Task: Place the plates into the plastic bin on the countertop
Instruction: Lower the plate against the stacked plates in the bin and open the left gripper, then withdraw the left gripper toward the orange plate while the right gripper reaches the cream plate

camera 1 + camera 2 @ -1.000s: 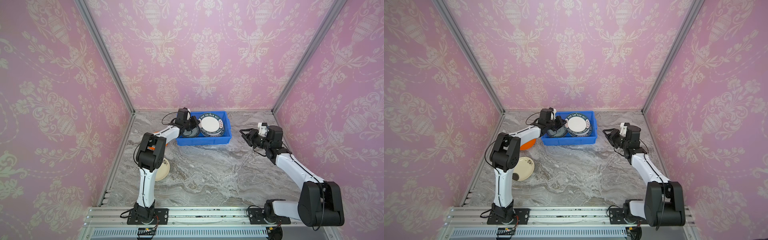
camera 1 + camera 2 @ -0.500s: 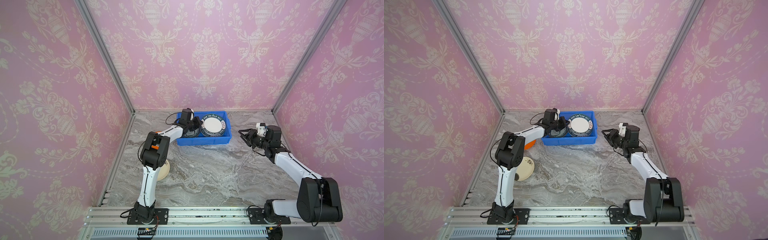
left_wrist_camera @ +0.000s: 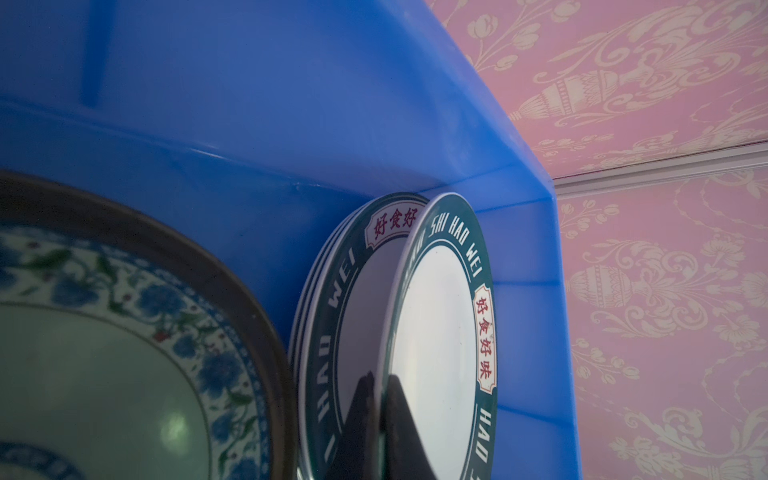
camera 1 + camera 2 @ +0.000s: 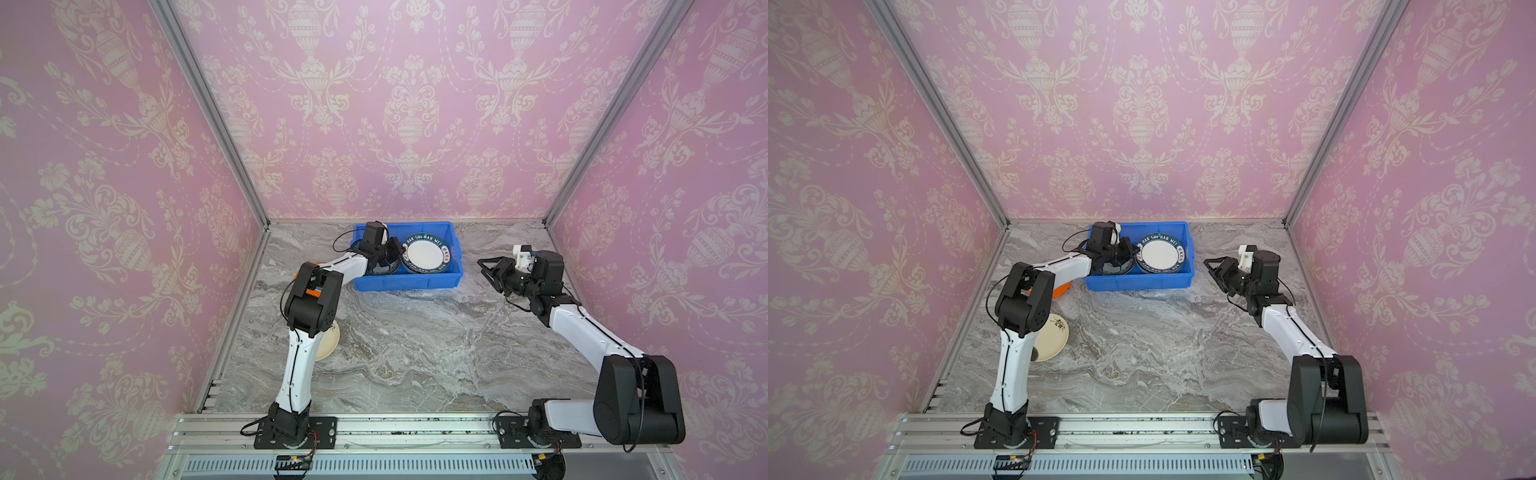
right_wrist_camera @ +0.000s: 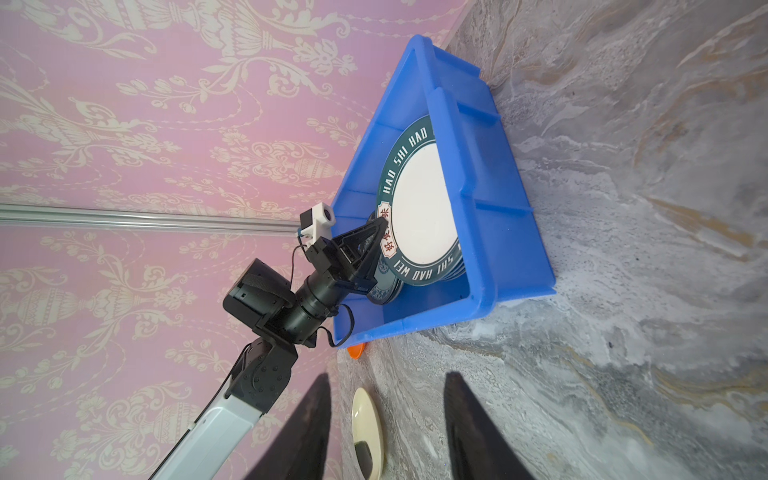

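Entry 1, left gripper [image 4: 395,254]: reaches into the plastic bin [image 4: 409,286] from the bin's left end. Its fingers [image 3: 360,419] are pinched together on the rim of the top teal-rimmed plate [image 3: 440,332], one finger against each face. That plate is tilted, lifted clear of the plates beneath at the gripped side and meeting them at the far side.

Entry 2, right gripper [image 4: 487,272]: its fingers [image 5: 465,428] are moderately parted with nothing between them. It hangs above the bare countertop [image 4: 415,353] to the right of the bin, apart from it.

Entry 3, plastic bin, contents: the bin stands on the countertop close to the back wall.
- Right half: the stack of teal-rimmed plates [image 3: 345,299] lies flat under the gripped plate. How many are in the stack cannot be told.
- Left half: the blue-patterned plate [image 3: 104,332], which has a dark rim, lies flat just beside the stack. In both top views the left gripper partly covers it.

Entry 4, plates outside the bin:
- The orange plate [image 4: 1062,289] sits on the countertop just beside the bin's left end, mostly hidden under the left arm.
- The cream floral plate [image 4: 1054,340] lies flat on the countertop toward the front left, partly behind the left arm and well apart from the bin.
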Available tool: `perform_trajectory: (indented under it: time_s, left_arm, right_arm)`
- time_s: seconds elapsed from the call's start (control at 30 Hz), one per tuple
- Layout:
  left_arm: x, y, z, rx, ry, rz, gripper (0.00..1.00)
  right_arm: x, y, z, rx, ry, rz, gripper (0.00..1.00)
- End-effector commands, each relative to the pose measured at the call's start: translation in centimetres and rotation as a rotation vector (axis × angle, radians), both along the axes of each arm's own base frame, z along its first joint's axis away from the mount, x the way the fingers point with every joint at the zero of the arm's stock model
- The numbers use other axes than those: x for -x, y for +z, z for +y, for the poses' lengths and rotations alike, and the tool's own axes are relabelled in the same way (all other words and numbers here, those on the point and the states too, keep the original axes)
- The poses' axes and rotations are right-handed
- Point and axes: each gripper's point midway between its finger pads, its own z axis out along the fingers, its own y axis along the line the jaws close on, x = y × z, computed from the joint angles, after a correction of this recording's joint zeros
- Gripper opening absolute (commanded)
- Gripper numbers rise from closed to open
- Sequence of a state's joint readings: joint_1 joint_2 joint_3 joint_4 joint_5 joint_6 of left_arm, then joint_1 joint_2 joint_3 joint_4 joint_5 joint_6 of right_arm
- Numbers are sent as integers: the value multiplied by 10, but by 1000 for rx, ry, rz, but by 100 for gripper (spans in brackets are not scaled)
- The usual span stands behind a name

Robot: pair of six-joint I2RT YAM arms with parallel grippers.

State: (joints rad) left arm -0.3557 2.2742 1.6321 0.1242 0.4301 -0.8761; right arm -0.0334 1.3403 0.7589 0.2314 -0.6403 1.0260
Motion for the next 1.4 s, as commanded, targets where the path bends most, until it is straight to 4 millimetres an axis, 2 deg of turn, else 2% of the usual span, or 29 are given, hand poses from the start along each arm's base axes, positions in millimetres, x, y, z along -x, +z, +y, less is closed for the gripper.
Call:
perform_trajectory:
  time_s: [0.0,0.03,0.1,0.17,0.33,0.6,0.93,1.07,1.17,1.37]
  left_arm:
    - [-4,12,-11,15,-14,-21,20]
    - [-4,14,-11,15,-17,-24,32]
    - [-4,18,-11,10,-20,-34,45]
    - [-4,24,-10,-2,-25,-47,52]
    - [-2,35,-3,-84,-31,-70,60]
    - [-1,41,12,-219,-27,-67,64]
    - [0,26,-11,-195,-80,-46,62]
    - [1,13,-20,-163,-92,-21,60]
    - [2,11,-23,-147,-99,-25,59]
    - [0,32,-26,-133,-115,-83,60]
  right_arm:
    - [1,1,0,-18,6,-8,46]
    - [1,2,0,-17,5,-9,46]
    - [1,3,0,-20,6,-10,46]
    - [1,5,1,-26,6,-19,46]
    - [2,4,0,-32,-3,-19,46]
    - [-5,6,0,-54,-9,-21,46]
    - [-16,0,10,-93,15,-12,46]
    - [-13,0,13,-103,25,-7,45]
    - [-9,5,15,-89,33,-17,45]
    - [-9,18,18,-54,45,-52,45]
